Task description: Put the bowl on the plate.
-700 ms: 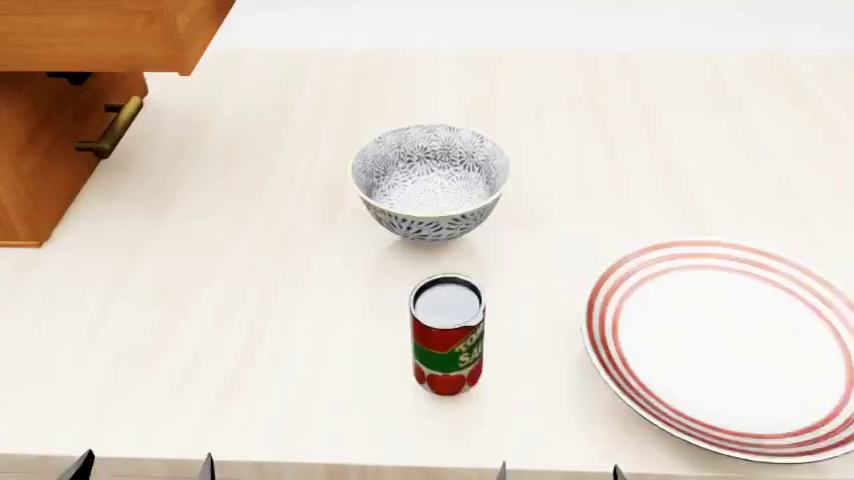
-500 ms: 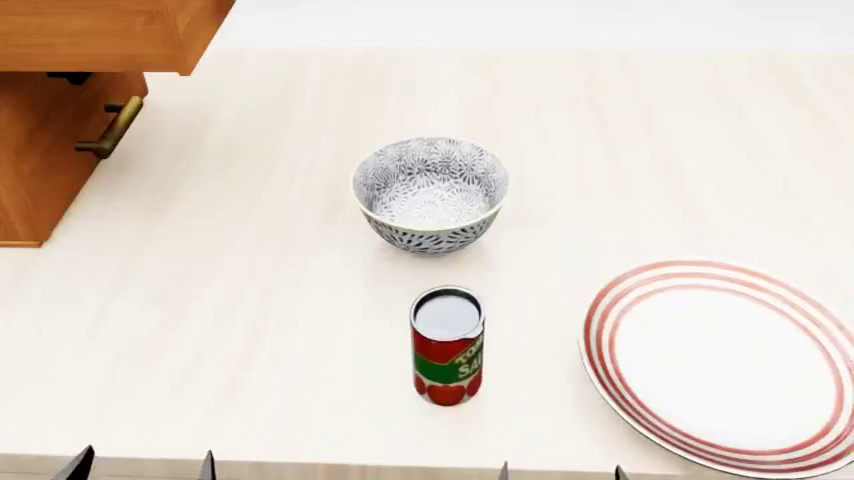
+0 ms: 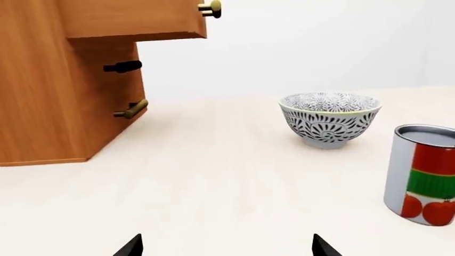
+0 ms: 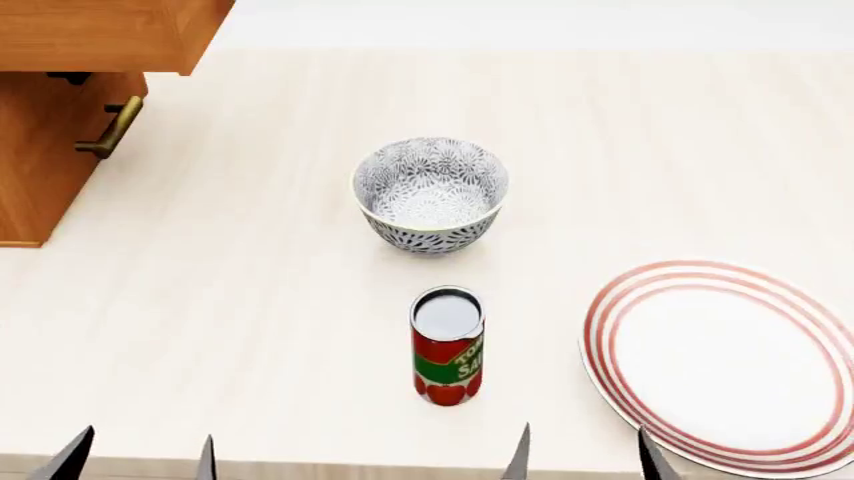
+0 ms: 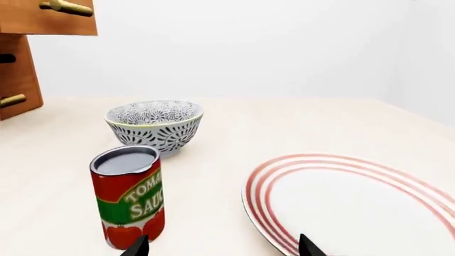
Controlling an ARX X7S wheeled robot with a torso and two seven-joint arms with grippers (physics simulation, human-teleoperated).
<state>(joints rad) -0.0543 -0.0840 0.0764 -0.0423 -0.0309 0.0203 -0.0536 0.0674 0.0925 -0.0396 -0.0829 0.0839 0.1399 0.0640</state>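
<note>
From the head camera I see the bowl (image 4: 430, 193) standing upright on the pale countertop (image 4: 240, 300) just above the centre of the frame, its grey floral pattern showing inside and out. Below it, a little apart, stands a red-labelled can (image 4: 447, 345), also upright. The plate (image 4: 727, 365), white with red rings at its rim, lies flat at the lower right, well apart from the bowl and partly cut by the frame's right edge. A wooden cabinet (image 4: 60, 110) with a brass handle (image 4: 114, 128) fills the upper left corner.

Only the dark tips of my two grippers poke in at the bottom edge. The left gripper (image 4: 138, 456) sits at the lower left with its fingers spread wide, holding nothing. The right gripper (image 4: 583, 455) sits at the lower centre-right, between the can and the plate, fingers likewise wide apart and empty.

In the left wrist view the bowl (image 3: 330, 118) stands right of centre with the can (image 3: 421, 175) at the right edge. In the right wrist view the bowl (image 5: 155, 126) is left of centre, the can (image 5: 128, 196) at lower left and the plate (image 5: 355, 202) at lower right.
</note>
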